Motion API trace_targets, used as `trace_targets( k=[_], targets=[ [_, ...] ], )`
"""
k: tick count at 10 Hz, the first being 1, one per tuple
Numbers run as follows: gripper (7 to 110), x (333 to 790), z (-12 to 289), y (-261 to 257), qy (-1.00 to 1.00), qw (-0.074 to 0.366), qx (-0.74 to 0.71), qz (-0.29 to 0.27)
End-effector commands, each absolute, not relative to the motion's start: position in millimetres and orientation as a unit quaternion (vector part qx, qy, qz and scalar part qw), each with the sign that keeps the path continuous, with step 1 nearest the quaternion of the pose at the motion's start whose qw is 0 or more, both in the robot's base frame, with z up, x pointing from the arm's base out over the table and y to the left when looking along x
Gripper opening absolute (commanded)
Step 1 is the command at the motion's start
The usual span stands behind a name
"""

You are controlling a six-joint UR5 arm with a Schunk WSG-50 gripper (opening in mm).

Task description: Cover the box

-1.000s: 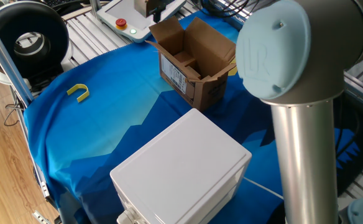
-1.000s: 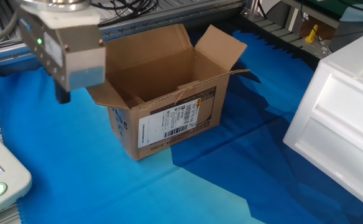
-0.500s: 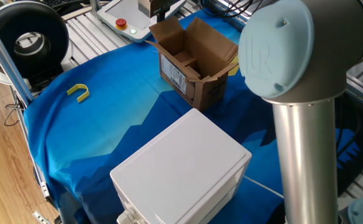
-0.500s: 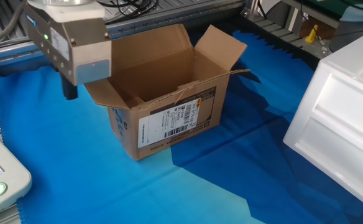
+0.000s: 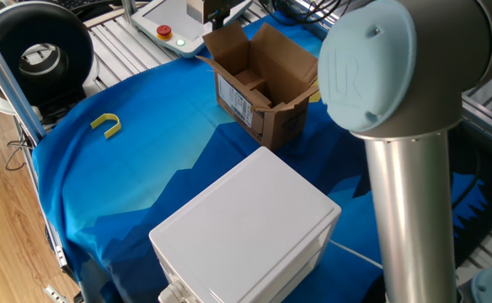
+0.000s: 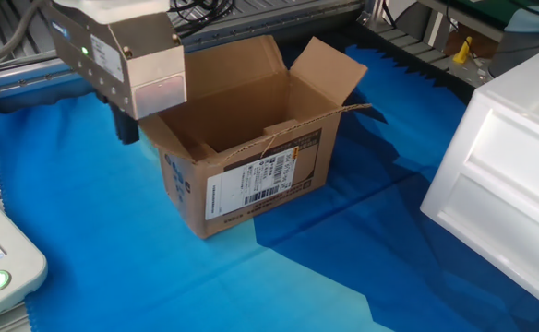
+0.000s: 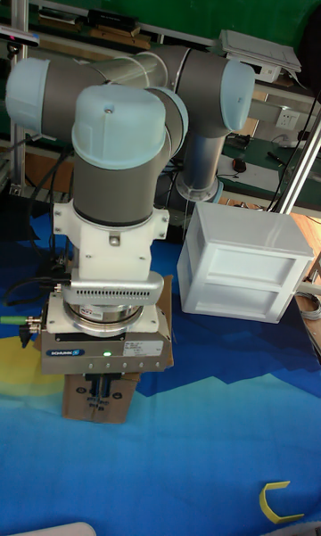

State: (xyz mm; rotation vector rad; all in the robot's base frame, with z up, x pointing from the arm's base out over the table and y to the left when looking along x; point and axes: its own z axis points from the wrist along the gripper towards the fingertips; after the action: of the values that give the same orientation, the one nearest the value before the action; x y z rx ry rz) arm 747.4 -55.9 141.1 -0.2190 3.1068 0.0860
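The box point(image 6: 251, 180) is a small brown carton with a white barcode label on its front, standing on the blue cloth. Its far and right flaps stand open and the inside looks empty. My gripper point(image 6: 126, 136) hangs at the box's left end, fingers pointing down and pressed together against the left flap, holding nothing. In the tall fixed view the gripper point(image 7: 102, 395) sits in front of the box point(image 7: 78, 404) and hides most of it. From the opposite side, the box point(image 5: 267, 114) shows with the gripper point(image 5: 215, 15) just behind its far end.
A large white plastic box point(image 6: 500, 184) stands right of the carton, also seen as the white plastic box point(image 5: 246, 227). A yellow hook point(image 5: 105, 124) lies on the cloth. A pendant with a red button point(image 5: 163, 32) sits beyond the table edge. The arm's column point(image 5: 414, 210) fills the right.
The gripper has moved right, from beside the outspread left flap to up against the box's left end. That flap still lies spread outward.
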Motion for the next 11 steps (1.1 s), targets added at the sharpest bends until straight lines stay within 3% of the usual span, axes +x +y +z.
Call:
trace_targets(
  k=[1,4,7,11],
  targets=[
    [7,730,144,-54,0.997,-0.023,-0.071,0.032],
    [7,667,158,-51,0.986,-0.149,-0.067,0.045],
    [7,668,148,-46,0.985,-0.157,-0.055,0.043],
    [7,693,114,-63,0.989,-0.132,-0.067,0.001]
  ],
)
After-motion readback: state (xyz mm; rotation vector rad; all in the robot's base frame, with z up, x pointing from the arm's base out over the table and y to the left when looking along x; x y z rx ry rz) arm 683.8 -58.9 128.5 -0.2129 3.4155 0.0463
